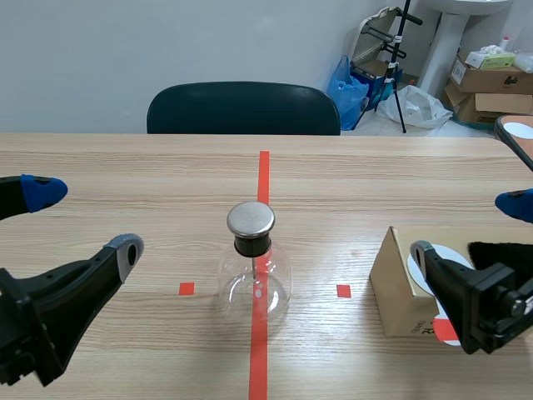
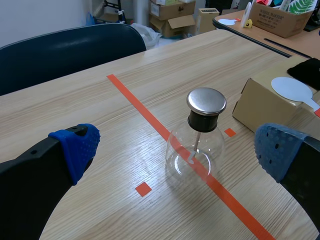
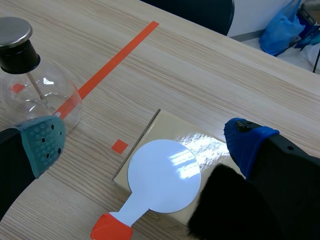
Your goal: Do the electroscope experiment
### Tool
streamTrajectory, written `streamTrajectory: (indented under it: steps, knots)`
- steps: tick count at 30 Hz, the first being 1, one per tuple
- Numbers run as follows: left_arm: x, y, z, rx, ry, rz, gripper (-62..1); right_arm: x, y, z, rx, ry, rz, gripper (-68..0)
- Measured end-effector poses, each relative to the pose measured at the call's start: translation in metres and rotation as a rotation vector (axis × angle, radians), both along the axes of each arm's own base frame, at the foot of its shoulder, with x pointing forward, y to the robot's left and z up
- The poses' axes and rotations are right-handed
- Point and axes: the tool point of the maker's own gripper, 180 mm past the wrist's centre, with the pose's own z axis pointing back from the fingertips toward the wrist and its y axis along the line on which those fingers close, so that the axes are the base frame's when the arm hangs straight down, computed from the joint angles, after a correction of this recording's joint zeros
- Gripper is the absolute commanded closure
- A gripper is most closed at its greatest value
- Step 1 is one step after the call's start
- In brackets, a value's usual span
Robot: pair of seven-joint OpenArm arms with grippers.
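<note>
Over at the left side, our left claw (image 1: 83,221) hangs over the worktop (image 1: 125,167), fingers wide apart, gripping nothing. Ahead of it we've got the flask (image 1: 254,283), upright on the red tape line mid-worktop, with a metal cap (image 1: 251,218) on top. Across on the other side the right claw (image 1: 470,229) is spread too, empty, over the box (image 1: 391,283). A white paddle (image 3: 164,175) lies flat on that box, black fur (image 3: 225,210) just beside it. A dark chair (image 1: 243,108) stands beyond.
</note>
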Motion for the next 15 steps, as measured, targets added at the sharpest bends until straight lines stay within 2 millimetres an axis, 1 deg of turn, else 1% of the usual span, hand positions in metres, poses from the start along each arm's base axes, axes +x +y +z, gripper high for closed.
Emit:
streamTrajectory:
  steps: [2, 5, 9, 15]
  knots:
    - [0.0, 0.0, 0.001, -0.001, -0.003, 0.0, -62.3, -0.001, 0.002, 0.0, 0.003, 0.003, 0.01, -67.9]
    - [0.001, -0.003, 0.02, -0.028, -0.119, -0.016, -62.3, -0.001, 0.002, 0.0, 0.005, 0.0, 0.01, -67.9]
    - [0.002, -0.004, 0.031, -0.047, -0.178, -0.023, -62.3, -0.001, 0.002, 0.0, 0.005, 0.0, 0.01, -67.9]
    - [0.002, -0.004, 0.029, -0.041, -0.169, -0.023, -62.3, -0.001, 0.002, 0.0, 0.005, 0.0, 0.01, -67.9]
